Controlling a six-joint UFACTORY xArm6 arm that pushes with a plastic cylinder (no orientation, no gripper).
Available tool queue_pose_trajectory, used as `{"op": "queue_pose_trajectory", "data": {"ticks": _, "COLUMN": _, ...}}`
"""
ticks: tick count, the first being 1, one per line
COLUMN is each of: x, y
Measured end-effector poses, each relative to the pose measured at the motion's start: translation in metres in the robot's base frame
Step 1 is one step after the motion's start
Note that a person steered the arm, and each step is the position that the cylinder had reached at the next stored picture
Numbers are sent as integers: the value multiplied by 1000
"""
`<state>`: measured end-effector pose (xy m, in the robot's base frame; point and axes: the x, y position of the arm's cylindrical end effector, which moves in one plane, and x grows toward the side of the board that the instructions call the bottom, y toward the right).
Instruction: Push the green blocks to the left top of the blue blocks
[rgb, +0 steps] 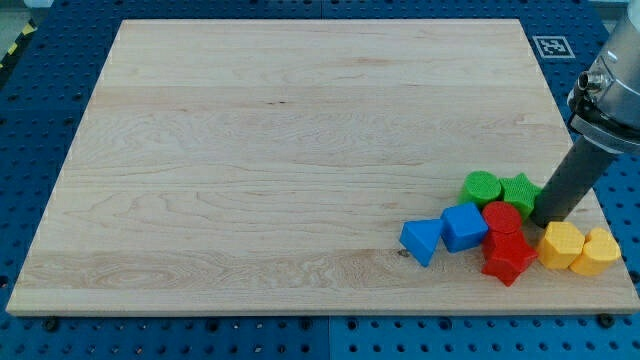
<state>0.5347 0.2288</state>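
A green round block (481, 187) and a green star block (519, 190) sit side by side at the lower right of the wooden board (250, 150). Just below and left of them lie a blue cube-like block (464, 226) and a blue triangular block (422, 240). My tip (545, 220) is at the lower end of the dark rod, right beside the green star's right side and above the yellow blocks.
A red round block (502, 217) and a red star block (507, 257) sit below the green blocks, right of the blue cube. Two yellow blocks (561, 245) (598, 252) lie near the board's right edge. A marker tag (549, 46) sits off the board's upper right corner.
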Motion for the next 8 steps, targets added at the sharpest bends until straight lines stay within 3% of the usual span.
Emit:
{"op": "queue_pose_trajectory", "data": {"ticks": 2, "x": -36, "y": -12}}
{"op": "queue_pose_trajectory", "data": {"ticks": 4, "x": -36, "y": -25}}
{"op": "queue_pose_trajectory", "data": {"ticks": 6, "x": -36, "y": -104}}
{"op": "queue_pose_trajectory", "data": {"ticks": 8, "x": -36, "y": -119}}
